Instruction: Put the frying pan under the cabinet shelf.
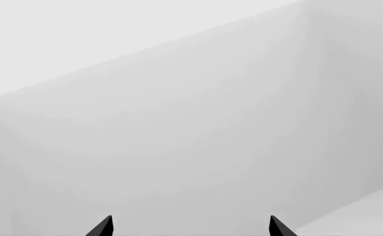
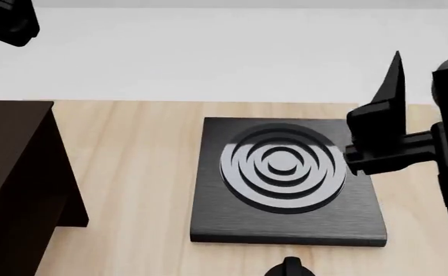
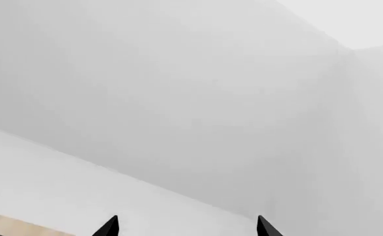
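- No words, labels or brand marks can be read anywhere in the three views.
- The cabinet shelf [image 2: 12, 184] is the big dark brown box at the left edge of the head view. It stands on the light wooden desk [image 2: 139, 172].
- The frying pan does not show in any view.
- A square black plate [image 2: 285, 181] with grey rings lies flat on the desk, near the middle of the head view. It sits well apart from the cabinet shelf, with bare wood between them.
- A small black knob [image 2: 289, 267] peeks up at the near edge of the head view, just beside the plate's front side.
- The right tool [image 2: 385, 109] is held up in the air at the right of the head view, with one pointed tip sticking upward. It covers a bit of the plate's right edge from the camera.
- In the right wrist view its two black fingertips [image 3: 109, 227] stand wide apart, with only pale wall between them.
- The left tool [image 1: 190, 227] shows two black tips wide apart in the left wrist view, also facing pale wall.
- A dark piece of the left arm [image 2: 5, 22] shows in the top left corner of the head view.
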`<state>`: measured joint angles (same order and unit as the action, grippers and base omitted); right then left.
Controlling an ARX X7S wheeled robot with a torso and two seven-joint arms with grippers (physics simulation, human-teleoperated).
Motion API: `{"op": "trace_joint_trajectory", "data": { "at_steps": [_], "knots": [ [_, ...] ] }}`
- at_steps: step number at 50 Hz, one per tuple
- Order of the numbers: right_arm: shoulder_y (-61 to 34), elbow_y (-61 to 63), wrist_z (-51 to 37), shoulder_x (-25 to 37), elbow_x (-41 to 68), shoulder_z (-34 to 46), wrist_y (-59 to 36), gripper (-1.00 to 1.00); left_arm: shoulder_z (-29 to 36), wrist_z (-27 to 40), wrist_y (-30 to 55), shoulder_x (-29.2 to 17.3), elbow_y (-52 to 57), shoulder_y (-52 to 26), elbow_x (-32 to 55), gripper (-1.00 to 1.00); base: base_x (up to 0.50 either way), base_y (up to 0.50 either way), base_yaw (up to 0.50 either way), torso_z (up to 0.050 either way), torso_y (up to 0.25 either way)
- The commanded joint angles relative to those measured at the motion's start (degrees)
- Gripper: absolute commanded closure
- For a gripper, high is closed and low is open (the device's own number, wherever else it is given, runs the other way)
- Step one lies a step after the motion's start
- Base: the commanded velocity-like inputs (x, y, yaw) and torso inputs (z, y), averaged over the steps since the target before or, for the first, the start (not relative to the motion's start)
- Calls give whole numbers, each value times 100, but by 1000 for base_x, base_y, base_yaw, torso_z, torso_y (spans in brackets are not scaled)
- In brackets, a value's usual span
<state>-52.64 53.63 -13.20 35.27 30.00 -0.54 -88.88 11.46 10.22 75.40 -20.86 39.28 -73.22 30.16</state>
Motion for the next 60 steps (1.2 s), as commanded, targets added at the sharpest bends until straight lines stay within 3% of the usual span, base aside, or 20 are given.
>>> {"op": "trace_joint_trajectory", "data": {
  "at_steps": [1,21,24,26,30,38,60],
  "knots": [
    [1027,235,-1200,477,1709,-1182,45,-100,121,-2,-234,-26,-145,105,-53,-100,0,0,0,0,0],
    [3076,601,-1831,652,2919,-3156,240,-100,317,-37,-635,-16,-409,227,-141,-100,0,0,0,0,0],
    [3797,615,-1969,769,3044,-3513,654,-100,256,-19,-451,-7,-323,44,-70,-100,0,0,0,0,0],
    [4931,627,-2024,872,3078,-4132,1333,-100,203,17,-215,36,-170,-145,22,-100,0,0,0,0,0],
    [5526,602,-2106,829,3196,-4480,1718,-100,170,40,-106,91,-79,-246,93,-100,0,0,0,0,0],
    [6378,521,-1848,642,2738,-4655,2264,-100,165,61,-22,128,-61,-394,149,-100,0,0,0,0,0],
    [7394,106,-1307,179,1932,-4727,3008,-100,108,131,126,152,3,-572,279,-100,0,0,0,0,0]
  ]
}}
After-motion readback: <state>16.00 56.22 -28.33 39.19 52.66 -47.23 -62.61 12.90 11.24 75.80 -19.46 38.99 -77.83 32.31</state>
